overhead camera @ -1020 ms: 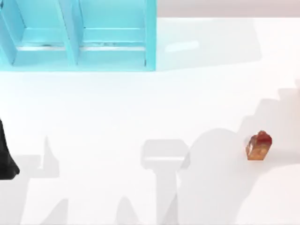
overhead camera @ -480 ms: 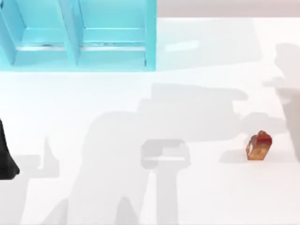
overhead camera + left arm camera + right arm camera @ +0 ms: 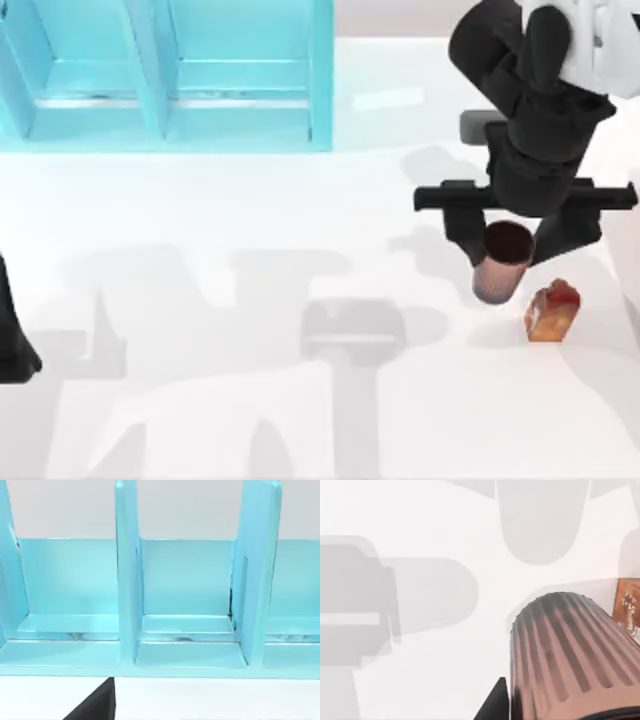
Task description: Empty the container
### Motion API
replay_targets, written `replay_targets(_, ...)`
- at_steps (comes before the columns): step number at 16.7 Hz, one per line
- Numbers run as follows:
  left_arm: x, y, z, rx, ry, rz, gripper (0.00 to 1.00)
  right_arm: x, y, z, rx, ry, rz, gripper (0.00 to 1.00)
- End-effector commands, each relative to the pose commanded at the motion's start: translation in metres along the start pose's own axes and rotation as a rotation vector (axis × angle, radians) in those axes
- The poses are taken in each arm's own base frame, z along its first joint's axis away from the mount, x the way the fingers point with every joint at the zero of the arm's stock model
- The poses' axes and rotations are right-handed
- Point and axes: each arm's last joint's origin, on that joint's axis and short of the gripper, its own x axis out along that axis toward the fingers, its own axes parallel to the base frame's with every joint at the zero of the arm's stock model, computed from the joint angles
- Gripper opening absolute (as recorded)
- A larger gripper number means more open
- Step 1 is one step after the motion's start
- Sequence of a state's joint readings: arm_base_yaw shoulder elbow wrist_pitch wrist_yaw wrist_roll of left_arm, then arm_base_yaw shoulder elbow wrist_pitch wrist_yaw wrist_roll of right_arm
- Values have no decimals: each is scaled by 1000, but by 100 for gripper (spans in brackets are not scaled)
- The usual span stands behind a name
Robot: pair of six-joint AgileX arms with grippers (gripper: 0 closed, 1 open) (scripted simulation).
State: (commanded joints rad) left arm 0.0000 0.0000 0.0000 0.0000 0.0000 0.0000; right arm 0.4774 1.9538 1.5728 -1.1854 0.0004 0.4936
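The ribbed brown cup (image 3: 500, 268) hangs tilted above the table's right side, clamped in the right gripper (image 3: 510, 240), just left of a small orange-red block (image 3: 552, 312). Left arm (image 3: 12, 335) sits parked at the left edge; its jaws cannot be judged.

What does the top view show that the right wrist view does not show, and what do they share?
Top view alone: the blue shelf unit at the table's far left, the right arm's black body with its pincer holding the ribbed cup tilted over the table, and a dark piece of the left arm at the left edge.

Right wrist view alone: the cup's ridged brown wall up close.

Both share: the cup, the small orange-red block lying on the table beside it, the white table and grey shadows.
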Motion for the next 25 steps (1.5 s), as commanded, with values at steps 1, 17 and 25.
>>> replay_targets(1, 0, 0, 0, 0, 0, 0, 100, 4, 11, -9, 0, 1, 1, 0)
replay_targets(17, 0, 0, 0, 0, 0, 0, 100, 53, 23, -21, 0, 1, 3, 0)
replay_targets(25, 0, 0, 0, 0, 0, 0, 100, 54, 23, -21, 0, 1, 2, 30)
